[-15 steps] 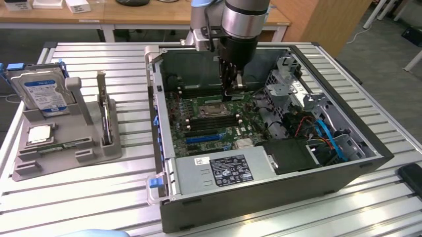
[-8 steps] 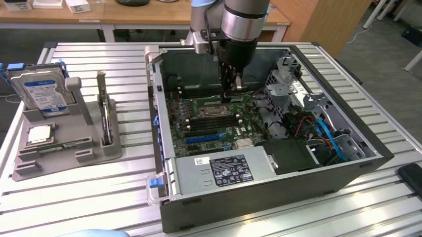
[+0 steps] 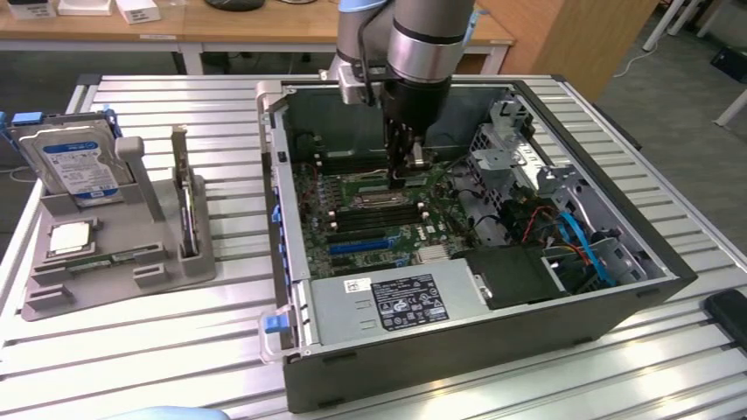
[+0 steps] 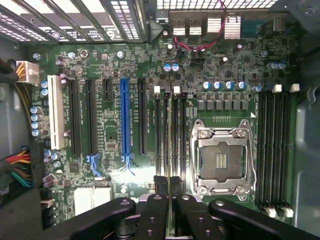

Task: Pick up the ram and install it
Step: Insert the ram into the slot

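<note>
The black pincer [image 4: 169, 184] is closed narrowly on the ram [image 4: 171, 199], gripping it edge-on between its fingertips. The stick stands upright inside the open computer case [image 3: 306, 359] on the bench [image 3: 152, 350], over the memory slots [image 4: 165, 135] beside the empty processor socket [image 4: 221, 160]. I cannot tell whether it touches a slot.

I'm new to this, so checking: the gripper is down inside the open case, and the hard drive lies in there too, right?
No. The gripper is down inside the open case, but the hard drive stands outside it, in the grey holder at the exterior view's left. The exterior view shows this.
</note>
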Tool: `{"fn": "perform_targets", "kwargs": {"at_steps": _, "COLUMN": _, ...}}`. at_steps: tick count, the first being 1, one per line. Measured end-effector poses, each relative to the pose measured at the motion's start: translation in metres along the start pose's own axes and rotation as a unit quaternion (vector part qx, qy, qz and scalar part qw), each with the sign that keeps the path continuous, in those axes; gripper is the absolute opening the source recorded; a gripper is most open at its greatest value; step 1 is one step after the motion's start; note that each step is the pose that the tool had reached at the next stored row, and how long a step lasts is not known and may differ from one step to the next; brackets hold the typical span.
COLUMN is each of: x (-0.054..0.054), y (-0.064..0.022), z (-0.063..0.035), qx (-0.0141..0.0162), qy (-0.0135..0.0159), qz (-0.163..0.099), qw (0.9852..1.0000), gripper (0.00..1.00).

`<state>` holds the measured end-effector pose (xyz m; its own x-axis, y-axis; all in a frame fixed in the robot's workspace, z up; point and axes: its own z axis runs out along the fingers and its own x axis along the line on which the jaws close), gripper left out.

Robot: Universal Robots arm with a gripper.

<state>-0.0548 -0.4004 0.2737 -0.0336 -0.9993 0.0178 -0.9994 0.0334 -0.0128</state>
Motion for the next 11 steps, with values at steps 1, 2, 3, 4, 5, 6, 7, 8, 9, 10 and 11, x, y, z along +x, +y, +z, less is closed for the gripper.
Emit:
{"fn": "perform_targets", "kwargs": {"at_steps": 1, "x": -0.0001, "y": 0.0003, "z": 0.0015, "qx": -0.0001, "qy": 0.0002, "qz": 0.000, "qw": 1.0000, "gripper": 0.13}}
{"fn": "perform_targets", "kwargs": {"at_steps": 2, "x": -0.0001, "y": 0.0006, "z": 0.0029, "qx": -0.0001, "qy": 0.0005, "qz": 0.000, "qw": 1.0000, "gripper": 0.13}}
{"fn": "perform_targets", "kwargs": {"at_steps": 3, "x": -0.0002, "y": 0.0008, "z": 0.0042, "qx": -0.0001, "qy": 0.0007, "qz": 0.000, "qw": 1.0000, "gripper": 0.13}}
{"fn": "perform_targets", "kwargs": {"at_steps": 4, "x": -0.0002, "y": 0.0011, "z": 0.0052, "qx": -0.0002, "qy": 0.0009, "qz": 0.000, "qw": 1.0000, "gripper": 0.13}}
{"fn": "perform_targets", "kwargs": {"at_steps": 5, "x": -0.0002, "y": 0.0014, "z": 0.0062, "qx": -0.0001, "qy": 0.0009, "qz": 0.000, "qw": 1.0000, "gripper": 0.13}}
{"fn": "perform_targets", "kwargs": {"at_steps": 6, "x": -0.0002, "y": 0.0015, "z": 0.0070, "qx": -0.0001, "qy": 0.0009, "qz": 0.000, "qw": 1.0000, "gripper": 0.13}}
{"fn": "perform_targets", "kwargs": {"at_steps": 7, "x": -0.0002, "y": 0.0018, "z": 0.0078, "qx": -0.0001, "qy": 0.0009, "qz": 0.000, "qw": 1.0000, "gripper": 0.13}}
{"fn": "perform_targets", "kwargs": {"at_steps": 8, "x": -0.0003, "y": 0.0020, "z": 0.0086, "qx": -0.0001, "qy": 0.0009, "qz": 0.000, "qw": 1.0000, "gripper": 0.13}}
{"fn": "perform_targets", "kwargs": {"at_steps": 9, "x": -0.0003, "y": 0.0020, "z": 0.0093, "qx": -0.0001, "qy": 0.0009, "qz": 0.000, "qw": 1.0000, "gripper": 0.13}}
{"fn": "perform_targets", "kwargs": {"at_steps": 10, "x": -0.0003, "y": 0.0020, "z": 0.0098, "qx": -0.0001, "qy": 0.0009, "qz": 0.000, "qw": 1.0000, "gripper": 0.13}}
{"fn": "perform_targets", "kwargs": {"at_steps": 11, "x": -0.0003, "y": 0.0021, "z": 0.0102, "qx": -0.0001, "qy": 0.0009, "qz": 0.000, "qw": 1.0000, "gripper": 0.13}}
